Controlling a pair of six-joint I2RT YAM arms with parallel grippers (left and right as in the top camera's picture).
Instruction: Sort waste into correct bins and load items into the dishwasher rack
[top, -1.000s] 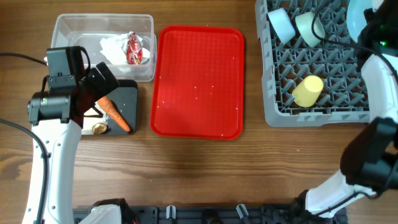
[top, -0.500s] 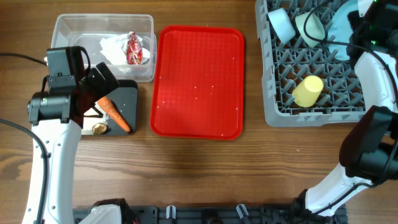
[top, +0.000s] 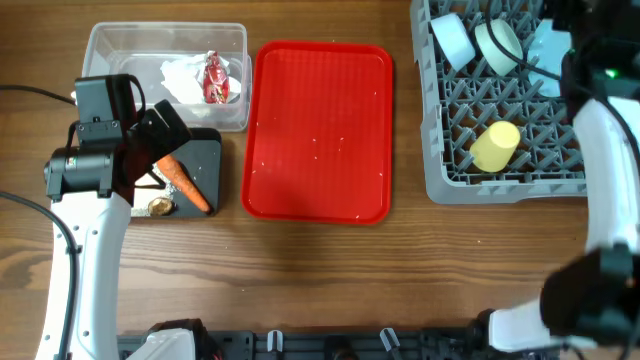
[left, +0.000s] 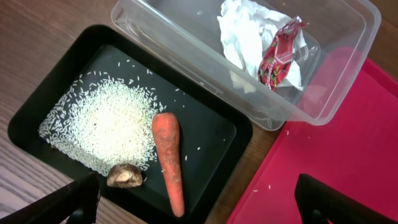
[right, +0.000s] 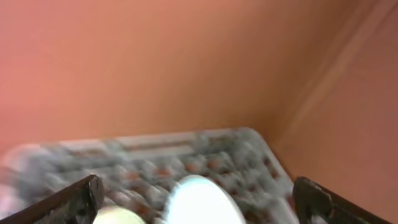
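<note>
An orange carrot (left: 169, 158), loose white rice (left: 102, 127) and a brown lump (left: 124, 175) lie in the black bin (top: 205, 150). The crumpled napkin (left: 249, 34) and red wrapper (left: 278, 53) sit in the clear bin (top: 110, 45). My left gripper (left: 199, 208) hangs open above the black bin's near edge, holding nothing. The grey dishwasher rack (top: 440, 150) holds a light-blue bowl (top: 452, 40), a pale-green bowl (top: 497, 45), a yellow cup (top: 495, 146) and a light-blue plate (top: 548, 48) leaning at the back. My right gripper (right: 199, 208) is open above the plate (right: 199, 199); its view is blurred.
A flat red tray (top: 320, 130) with a few rice grains lies between the bins and the rack. The right arm (top: 605, 130) stretches over the rack's right side. Bare wooden table (top: 330, 280) runs along the front.
The right gripper opened and let go of the light-blue plate, which now leans in the rack's back right. The right arm is moving off it. The left arm has not moved.
</note>
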